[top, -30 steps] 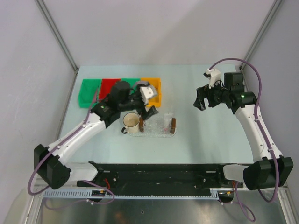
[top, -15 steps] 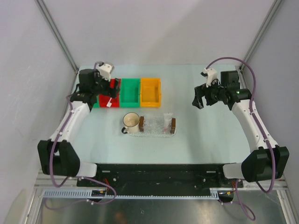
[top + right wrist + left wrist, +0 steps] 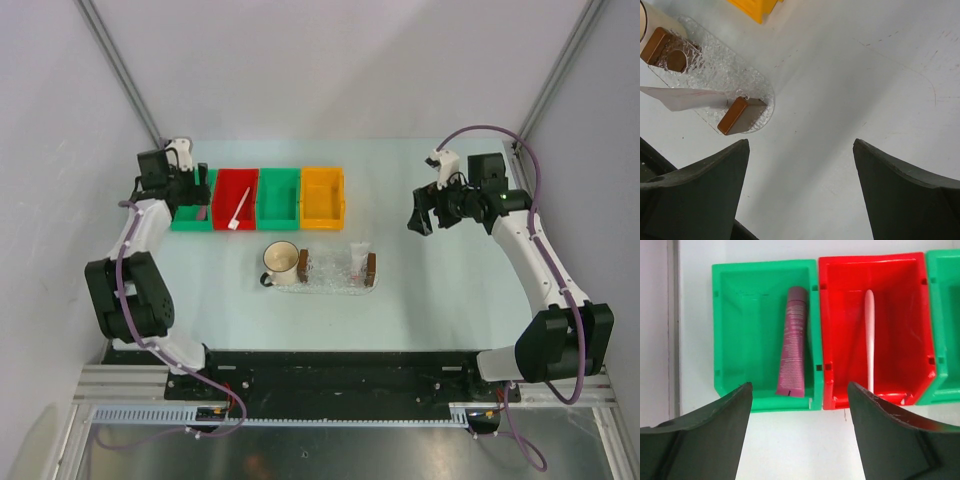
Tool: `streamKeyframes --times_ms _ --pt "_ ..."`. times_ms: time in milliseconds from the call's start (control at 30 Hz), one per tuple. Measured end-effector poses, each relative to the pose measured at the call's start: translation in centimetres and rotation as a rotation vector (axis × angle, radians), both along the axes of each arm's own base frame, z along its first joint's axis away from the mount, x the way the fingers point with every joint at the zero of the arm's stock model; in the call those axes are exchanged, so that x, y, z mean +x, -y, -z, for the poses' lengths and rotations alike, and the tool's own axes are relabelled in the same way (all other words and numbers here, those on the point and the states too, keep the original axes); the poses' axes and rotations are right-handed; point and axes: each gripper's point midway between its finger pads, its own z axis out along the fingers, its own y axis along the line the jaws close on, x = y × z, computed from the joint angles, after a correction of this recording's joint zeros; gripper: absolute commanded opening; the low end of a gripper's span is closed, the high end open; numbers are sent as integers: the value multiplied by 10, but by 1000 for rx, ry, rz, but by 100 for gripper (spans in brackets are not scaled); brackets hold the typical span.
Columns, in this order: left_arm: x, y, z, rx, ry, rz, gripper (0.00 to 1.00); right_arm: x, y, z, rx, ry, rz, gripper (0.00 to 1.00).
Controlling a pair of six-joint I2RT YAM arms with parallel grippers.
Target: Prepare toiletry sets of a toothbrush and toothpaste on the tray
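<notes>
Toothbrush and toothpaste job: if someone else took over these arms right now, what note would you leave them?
Left gripper: open, empty, above the left green bin, which holds a pink toothpaste.
Right gripper: open, empty, above the table right of the tray.
Toothbrush: lying in the red bin.
Done: one pale tube lies on the tray by its right brown block; no toothbrush there.
Left: move the toothbrush onto the tray beside that tube; the binned toothpaste probably starts another set.
</notes>
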Motion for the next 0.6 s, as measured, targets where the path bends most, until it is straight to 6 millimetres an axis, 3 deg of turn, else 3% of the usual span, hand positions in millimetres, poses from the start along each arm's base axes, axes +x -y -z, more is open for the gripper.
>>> streamKeyframes --times_ms 333,600 --pt "26 -25 28 -17 -54 -91 58 1 -1 1 -1 8 -9 90" --pt "37 -31 47 -14 -88 -100 58 -1 -1 5 -2 -2 -9 90"
